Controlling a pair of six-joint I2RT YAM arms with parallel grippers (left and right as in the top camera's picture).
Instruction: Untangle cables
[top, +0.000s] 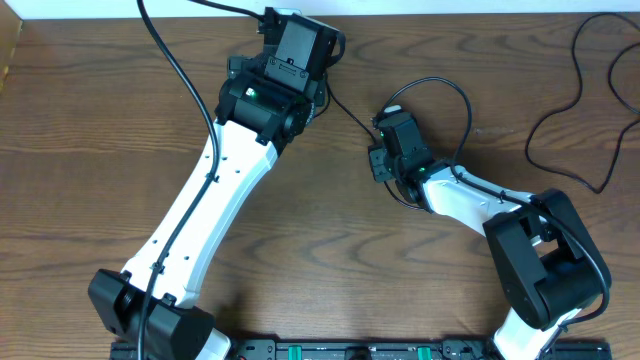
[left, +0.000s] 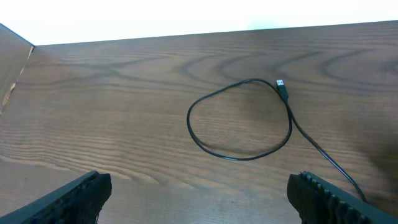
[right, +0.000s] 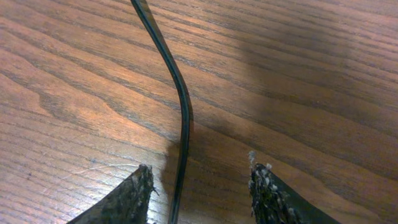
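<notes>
At lower centre of the right wrist view, straddling a black cable (right: 185, 112) on the tabletop (right: 311, 62) with the right end effector (right: 199, 177) parted, not yet pinching. Could shove it sideways rather than catch it, closing off-centre. Lying lengthwise top to bottom of frame, bowed rightward. With left end effector (left: 199, 185) splayed, empty.

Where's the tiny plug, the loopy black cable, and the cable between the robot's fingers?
plug (left: 283, 89): left wrist view, on the plug's body.
looped black cable (left: 239, 158): left wrist view, bottom of the loop.
black cable between the fingers (right: 187, 118): right wrist view, on its bend.
</notes>
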